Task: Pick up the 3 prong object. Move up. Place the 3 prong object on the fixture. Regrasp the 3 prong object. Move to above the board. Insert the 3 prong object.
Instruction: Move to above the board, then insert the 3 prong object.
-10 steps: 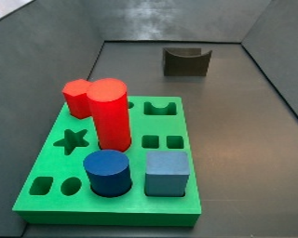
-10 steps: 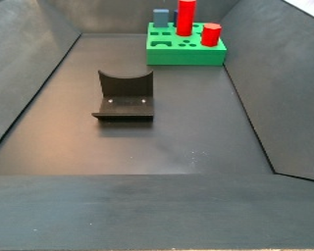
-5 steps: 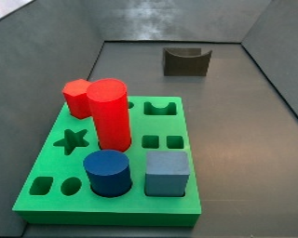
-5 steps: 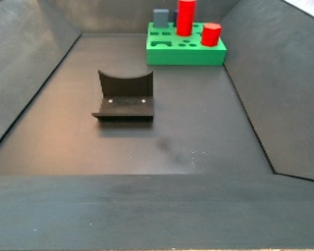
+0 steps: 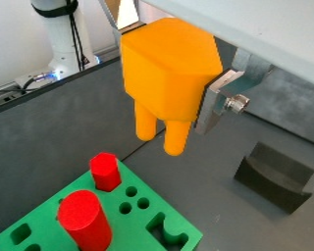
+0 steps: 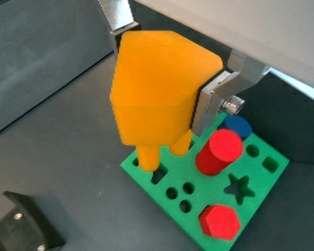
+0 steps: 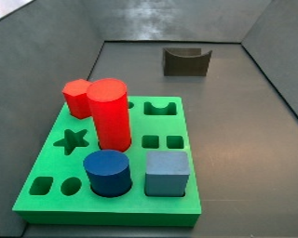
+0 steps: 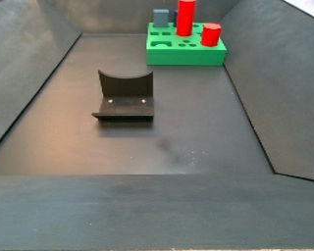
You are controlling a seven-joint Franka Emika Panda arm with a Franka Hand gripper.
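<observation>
Gripper (image 5: 173, 83) is high over the bin, seen in both wrist views, its flat silver fingers (image 5: 215, 98) clamped on the chunky orange plastic three-prong piece (image 5: 167, 74); prongs hang downward, free of everything; neither side view catches the claw at all, so it sits above their frames.

Below, in a wrist view, the green plastic board with shaped cut-outs (image 6: 245, 186) lies under and a little beyond the prongs; the three small round holes (image 6: 186, 184) look like the target, just beside the tall red cylinder (image 6: 222, 153) and the short red hexagonal peg (image 6: 220, 222); a blue cylinder (image 6: 237, 126) stands at the far edge. The dark L-shaped fixture (image 8: 123, 95) sits well apart from the board, bare; my read is the regrasp is done and this is the move to above the board.

Risks, as I judge them: prongs not turned to match the hole pattern would land on the green face and jam; a descent drifting sideways could knock the tall red cylinder, it stands close; the smooth piece might slip or tilt between the plates if a prong catches a rim.
</observation>
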